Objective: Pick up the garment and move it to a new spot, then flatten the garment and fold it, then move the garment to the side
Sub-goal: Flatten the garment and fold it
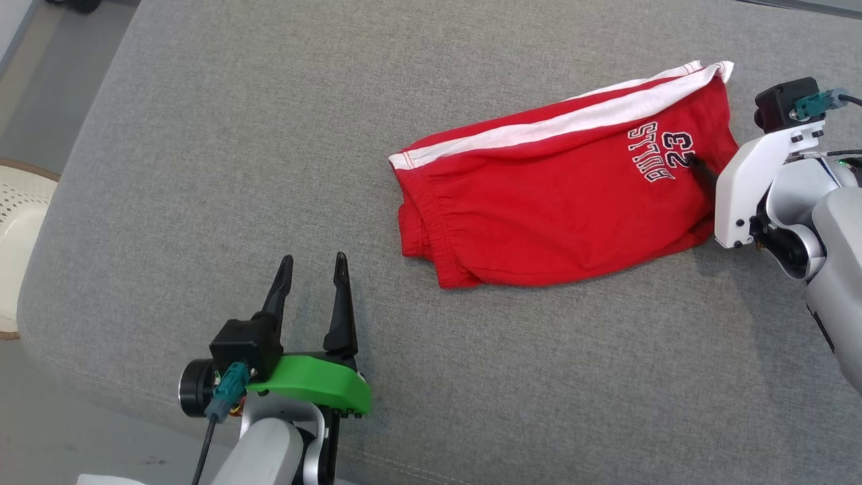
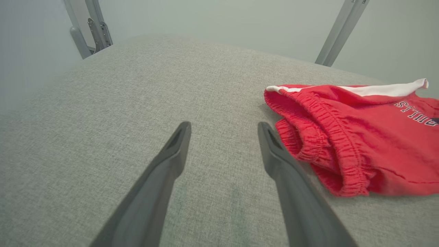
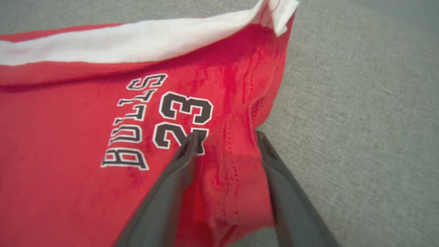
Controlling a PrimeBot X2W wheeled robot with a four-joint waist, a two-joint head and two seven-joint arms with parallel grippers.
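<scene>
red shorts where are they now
The red shorts lie on the grey cushion, right of centre in the head view; the right pincer straddles their hem by the BULLS 23 print, the left pincer stands apart.

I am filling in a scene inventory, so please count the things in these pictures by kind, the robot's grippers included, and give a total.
Garments: 1, the red shorts.
Grippers: 2, the left gripper and the right gripper.
Work surfaces: 1, the grey padded surface.
Other: 1, a pale perforated object at the left edge of the head view.
Total: 5.
</scene>
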